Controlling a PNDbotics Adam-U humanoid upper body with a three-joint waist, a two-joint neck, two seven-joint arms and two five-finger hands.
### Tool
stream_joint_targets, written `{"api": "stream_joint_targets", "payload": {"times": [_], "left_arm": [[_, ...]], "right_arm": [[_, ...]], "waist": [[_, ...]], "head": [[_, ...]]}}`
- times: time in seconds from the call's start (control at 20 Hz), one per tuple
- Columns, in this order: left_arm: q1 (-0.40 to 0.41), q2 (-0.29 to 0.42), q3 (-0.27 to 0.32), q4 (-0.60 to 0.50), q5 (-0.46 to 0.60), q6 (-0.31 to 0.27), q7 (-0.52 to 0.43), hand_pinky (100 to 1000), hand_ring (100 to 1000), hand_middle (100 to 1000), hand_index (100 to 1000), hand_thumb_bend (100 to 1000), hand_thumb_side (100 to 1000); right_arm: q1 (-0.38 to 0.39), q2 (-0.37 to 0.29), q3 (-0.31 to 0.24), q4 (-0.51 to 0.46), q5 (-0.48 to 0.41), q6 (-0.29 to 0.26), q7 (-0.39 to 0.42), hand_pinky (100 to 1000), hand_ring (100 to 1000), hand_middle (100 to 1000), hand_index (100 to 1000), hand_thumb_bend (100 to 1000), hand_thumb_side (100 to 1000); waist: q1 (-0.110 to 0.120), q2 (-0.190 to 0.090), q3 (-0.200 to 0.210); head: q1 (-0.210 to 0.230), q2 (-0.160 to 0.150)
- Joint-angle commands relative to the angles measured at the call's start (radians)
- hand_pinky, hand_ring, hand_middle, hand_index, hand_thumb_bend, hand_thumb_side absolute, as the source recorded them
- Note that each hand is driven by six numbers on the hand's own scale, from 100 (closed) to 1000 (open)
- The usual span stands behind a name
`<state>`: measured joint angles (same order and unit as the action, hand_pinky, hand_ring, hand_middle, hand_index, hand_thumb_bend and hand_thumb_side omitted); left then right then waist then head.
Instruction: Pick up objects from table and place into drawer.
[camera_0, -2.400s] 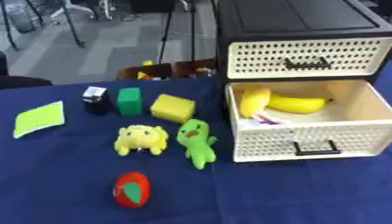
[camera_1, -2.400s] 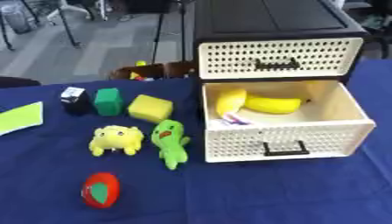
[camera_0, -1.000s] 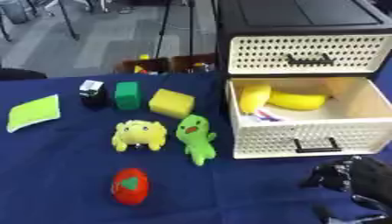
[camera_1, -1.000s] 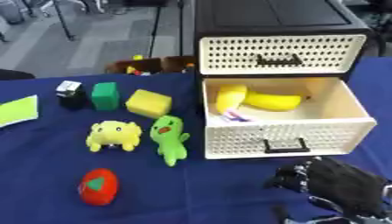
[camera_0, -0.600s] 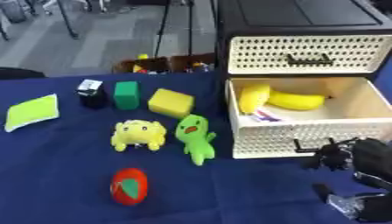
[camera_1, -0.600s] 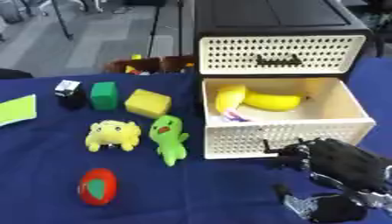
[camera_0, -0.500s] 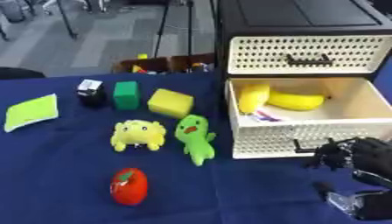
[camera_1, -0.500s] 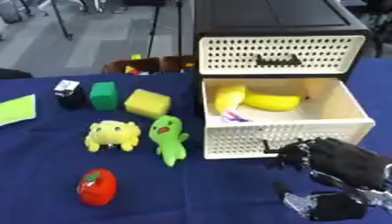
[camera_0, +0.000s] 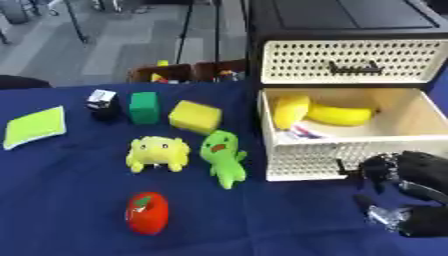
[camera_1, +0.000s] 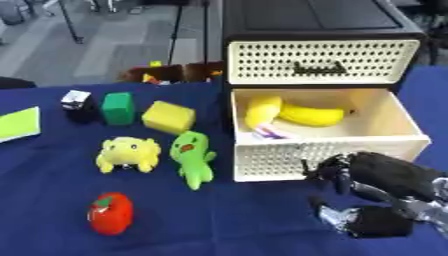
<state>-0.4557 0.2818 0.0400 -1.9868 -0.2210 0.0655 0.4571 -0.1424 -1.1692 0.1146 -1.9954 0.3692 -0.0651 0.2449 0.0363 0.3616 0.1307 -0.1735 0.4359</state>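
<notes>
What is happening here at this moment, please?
The robot's right hand hovers low in front of the open lower drawer, fingers curled, holding nothing. The drawer already holds yellow bananas. On the blue table wait a green plush toy, a yellow plush toy, a red tomato toy, a yellow sponge and a green block.

Toys left of open drawer; bananas inside.

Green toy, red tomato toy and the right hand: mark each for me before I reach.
green toy (camera_1: 192, 156), right eye view, on its body below the face.
red tomato toy (camera_1: 110, 214), right eye view, on its red middle.
right hand (camera_1: 372, 172), right eye view, on the black back of the hand.
</notes>
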Motion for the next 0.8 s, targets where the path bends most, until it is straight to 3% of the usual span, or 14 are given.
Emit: {"api": "stream_joint_targets", "payload": {"times": [0.05,0.3,0.8], "left_arm": [[-0.002,0.012,0.007,-0.013,0.004,0.002,0.0,325,539,560,805,399,783],[0.003,0.01,0.007,-0.013,0.01,-0.004,-0.006,330,542,563,809,386,784],[0.004,0.004,0.011,-0.013,0.02,-0.012,-0.007,332,543,563,810,369,785]], "right_arm": [[-0.022,-0.049,-0.031,-0.005,-0.054,0.046,0.022,309,520,631,817,100,1000],[-0.041,-0.06,-0.051,-0.005,-0.111,0.086,0.062,324,527,643,825,100,1000],[-0.051,-0.046,-0.048,-0.005,-0.133,0.14,0.112,322,534,647,827,100,1000]], "waist": [[-0.005,-0.014,0.003],[-0.008,-0.009,0.01],[-0.012,0.005,0.028]], "head": [[-0.005,-0.015],[-0.012,-0.022],[-0.028,-0.032]]}}
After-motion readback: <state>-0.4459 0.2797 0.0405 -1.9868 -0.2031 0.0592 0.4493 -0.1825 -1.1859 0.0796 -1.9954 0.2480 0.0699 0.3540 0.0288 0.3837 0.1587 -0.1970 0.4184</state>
